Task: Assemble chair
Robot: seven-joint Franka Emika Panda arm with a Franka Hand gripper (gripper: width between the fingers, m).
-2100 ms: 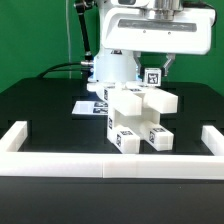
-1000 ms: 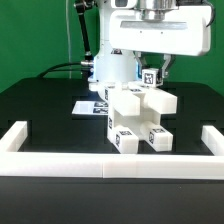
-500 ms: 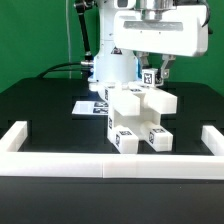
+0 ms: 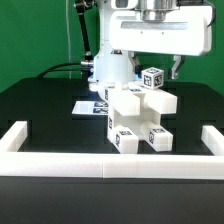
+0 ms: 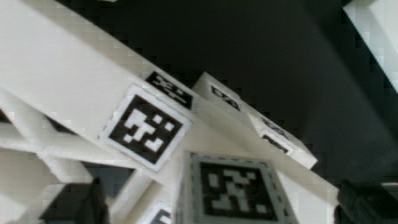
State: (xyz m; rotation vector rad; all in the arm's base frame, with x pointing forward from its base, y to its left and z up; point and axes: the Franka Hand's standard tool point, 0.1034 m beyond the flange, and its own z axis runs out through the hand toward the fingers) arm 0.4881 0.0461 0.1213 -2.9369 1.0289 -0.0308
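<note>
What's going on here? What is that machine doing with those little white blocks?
A white robot arm is putting together a small chunky white plastic chair from tagged pieces on a black table. Most of the chair already stands assembled in the middle. The arm's pincer hangs right above it, open, with a small white tagged block sitting on top of the chair between its fingers. The pincer does not seem to be squeezing the block.

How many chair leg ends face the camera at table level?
2: one leg end near the exterior view's middle, another leg end at its right; more may be hidden behind.
</note>
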